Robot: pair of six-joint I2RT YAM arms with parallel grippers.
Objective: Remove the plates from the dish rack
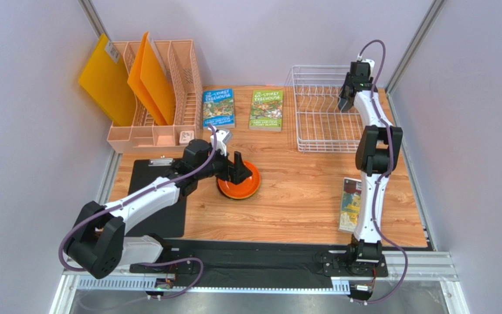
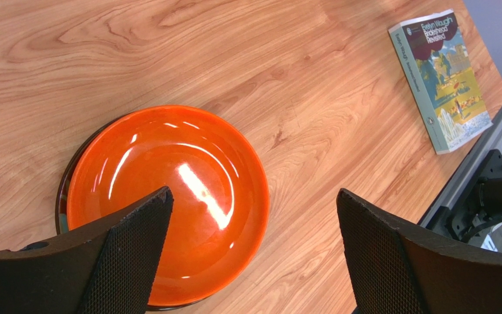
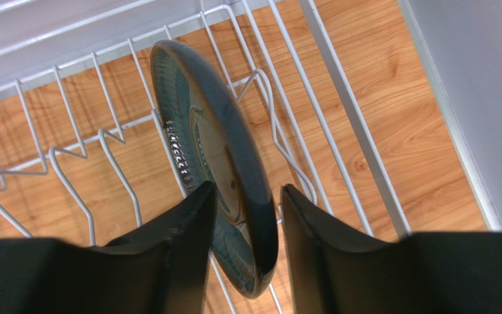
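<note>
**Plate partly hidden from above**

Arm and gripper partly block the teal plate [image 3: 224, 137] in the top view; the right wrist shows it, on edge between rack [image 1: 312, 134] prongs, glossy, ribbed near the rim, its lower part showing between the fingers [image 3: 181, 248]; right gripper [image 3: 247, 193] straddles it, jaws narrow, grip unclear; orange plate [image 2: 188, 190] lies flat on the table [image 1: 299, 203]; a dark rim [image 2: 59, 196] peeks from beneath; left gripper [image 2: 253, 209] hangs above, jaws wide.

Wooden table [image 1: 299, 203], peach organiser [image 1: 186, 82], two books [image 1: 218, 108], dish rack [image 1: 325, 131], orange-topped plate stack [image 1: 247, 188], black clipboard [image 1: 145, 175], another book [image 1: 350, 204]
</note>
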